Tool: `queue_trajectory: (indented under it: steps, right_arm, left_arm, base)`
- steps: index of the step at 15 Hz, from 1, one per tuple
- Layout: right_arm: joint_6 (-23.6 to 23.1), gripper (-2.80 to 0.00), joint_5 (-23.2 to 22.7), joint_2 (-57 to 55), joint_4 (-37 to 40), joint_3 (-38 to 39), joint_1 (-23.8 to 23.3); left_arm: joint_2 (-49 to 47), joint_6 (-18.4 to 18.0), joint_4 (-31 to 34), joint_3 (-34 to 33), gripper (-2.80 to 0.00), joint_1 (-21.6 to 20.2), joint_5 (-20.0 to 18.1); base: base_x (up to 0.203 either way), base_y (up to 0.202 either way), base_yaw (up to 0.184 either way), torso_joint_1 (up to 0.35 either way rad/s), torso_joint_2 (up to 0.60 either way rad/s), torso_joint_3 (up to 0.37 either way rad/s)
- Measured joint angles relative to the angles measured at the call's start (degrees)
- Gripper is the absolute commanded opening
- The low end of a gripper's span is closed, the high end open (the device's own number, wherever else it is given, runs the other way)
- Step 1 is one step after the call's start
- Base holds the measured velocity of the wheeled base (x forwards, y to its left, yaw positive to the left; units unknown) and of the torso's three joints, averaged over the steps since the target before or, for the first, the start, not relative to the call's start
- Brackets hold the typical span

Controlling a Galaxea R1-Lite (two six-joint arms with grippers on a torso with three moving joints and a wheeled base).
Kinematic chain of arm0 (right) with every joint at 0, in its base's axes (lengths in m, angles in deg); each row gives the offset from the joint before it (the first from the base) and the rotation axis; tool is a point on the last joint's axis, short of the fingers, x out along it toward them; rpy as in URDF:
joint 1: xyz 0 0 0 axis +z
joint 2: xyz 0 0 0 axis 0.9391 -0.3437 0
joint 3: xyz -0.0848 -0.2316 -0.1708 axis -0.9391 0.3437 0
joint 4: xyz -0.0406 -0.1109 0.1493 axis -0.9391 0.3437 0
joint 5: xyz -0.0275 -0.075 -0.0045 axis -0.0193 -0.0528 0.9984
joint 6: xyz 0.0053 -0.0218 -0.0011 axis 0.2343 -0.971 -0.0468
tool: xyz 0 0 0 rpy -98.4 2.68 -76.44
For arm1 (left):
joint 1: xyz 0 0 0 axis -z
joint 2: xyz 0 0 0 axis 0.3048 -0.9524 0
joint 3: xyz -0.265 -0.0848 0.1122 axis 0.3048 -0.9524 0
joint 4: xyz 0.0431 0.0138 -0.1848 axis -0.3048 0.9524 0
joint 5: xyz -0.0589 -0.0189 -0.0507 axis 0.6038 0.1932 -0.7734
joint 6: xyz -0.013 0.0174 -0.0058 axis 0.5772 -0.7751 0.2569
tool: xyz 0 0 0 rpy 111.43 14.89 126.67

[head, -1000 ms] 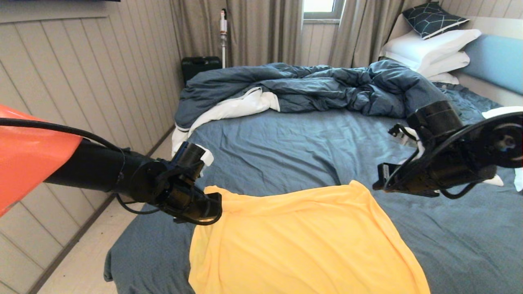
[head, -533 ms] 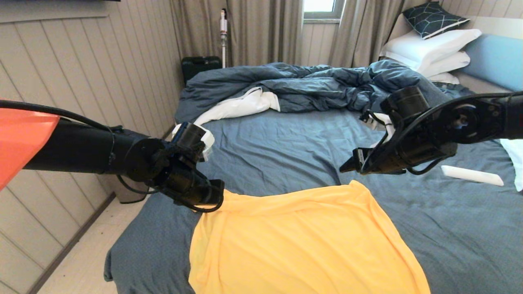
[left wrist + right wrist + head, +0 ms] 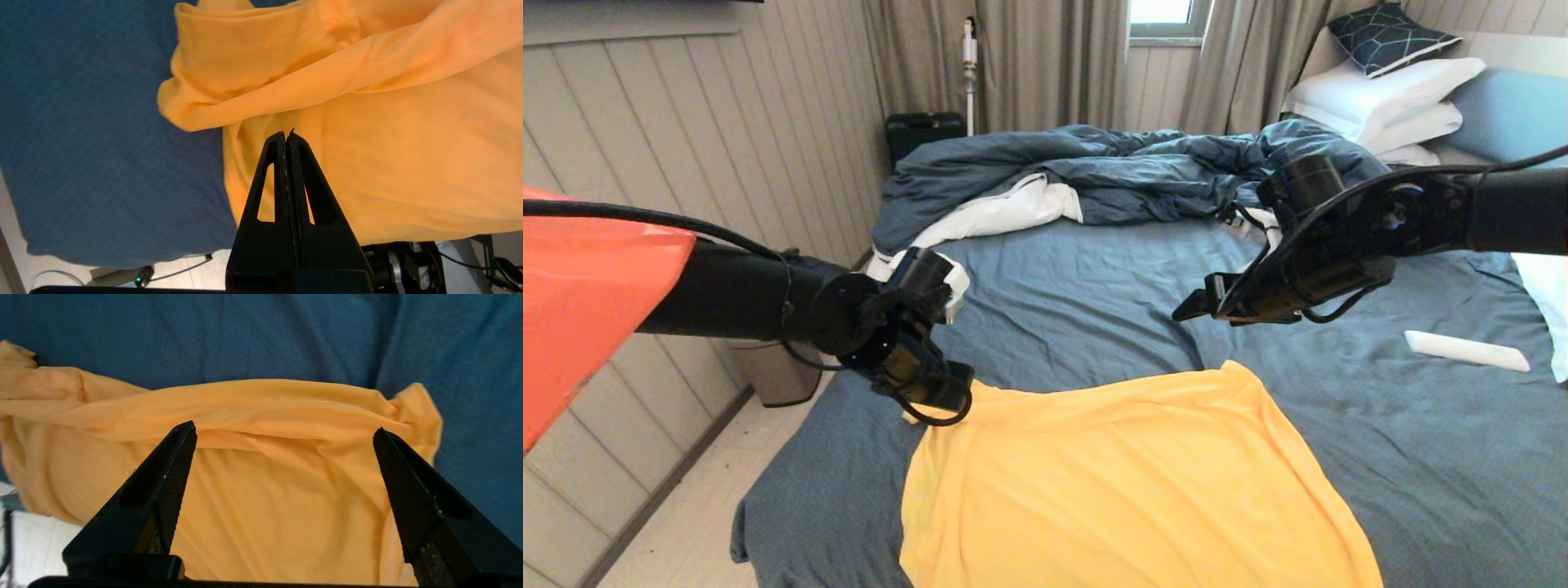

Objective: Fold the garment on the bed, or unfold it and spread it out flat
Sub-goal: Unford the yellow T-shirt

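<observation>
garment (image 3: pixel 1127 482) lengthwise toward bed's (image 3: pixel 1062 302) near edge

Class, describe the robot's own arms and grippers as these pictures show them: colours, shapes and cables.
Both arms are black tubes with round joints and loose black cables looped alongside. The left arm has a glossy orange shell nearest the camera. The left gripper and right gripper have matte black, wedge-shaped tapering fingers, the left's with triangular cut-outs.
</observation>
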Motion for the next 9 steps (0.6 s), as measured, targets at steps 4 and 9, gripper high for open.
queue_trajectory:
  steps: [4,9]
  right_arm:
    - [-0.2,-2.80,-2.2,-1.4,1.3,-1.2,-0.2]
    - [-3.4,-2.80,-3.1,-2.4,3.3,-1.3,-0.5]
  left_arm:
    - [-1.6,0.4,1.5,2.8,-2.80,0.0,-0.3]
    - [-4.0,-0.2,2.8,5.4,-2.80,0.1,0.0]
  base:
    - [0.000,0.000,0.000,0.000,0.00,0.000]
    - [0.000,0.000,0.000,0.000,0.00,0.000]
